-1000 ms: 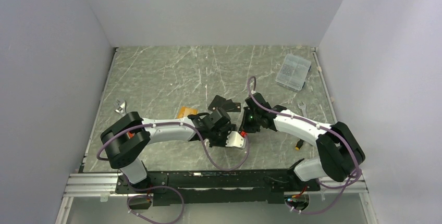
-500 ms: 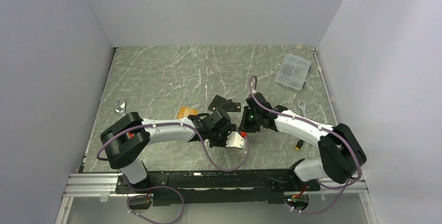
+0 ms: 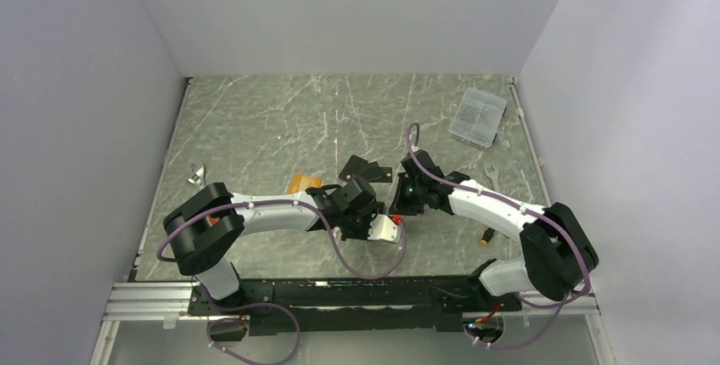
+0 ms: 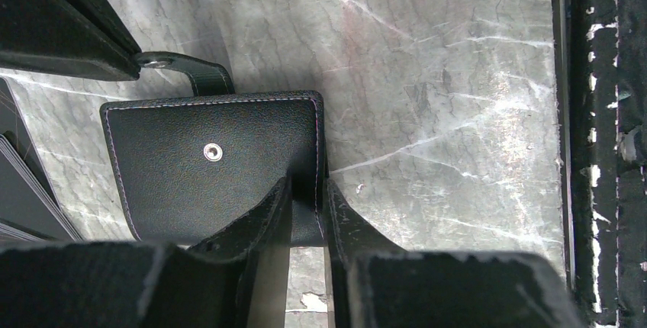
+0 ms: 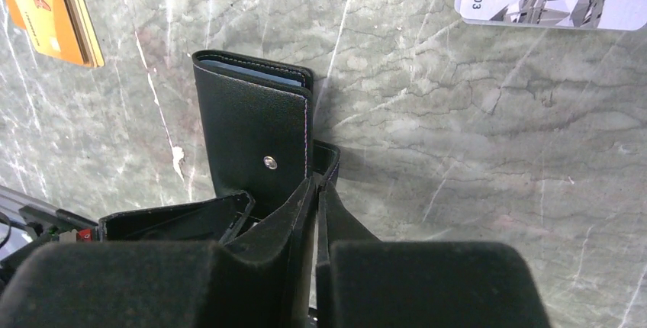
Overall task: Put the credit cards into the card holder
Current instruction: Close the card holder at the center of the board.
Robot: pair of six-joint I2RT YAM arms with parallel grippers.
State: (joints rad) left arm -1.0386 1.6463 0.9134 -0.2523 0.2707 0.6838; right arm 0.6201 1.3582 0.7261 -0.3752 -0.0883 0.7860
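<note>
The card holder (image 4: pixel 206 160) is clamped at its edges by the left end effector (image 4: pixel 305 191) and the right end effector (image 5: pixel 314 191). An orange card (image 3: pixel 304 182) is seen near the card holder, on the left end effector's side.

right arm's elbow (image 3: pixel 556 250) edged outward, lower (barely)

Free far tabletop (image 3: pixel 280 119) (card holder (image 5: pixel 252 130) central)
</note>
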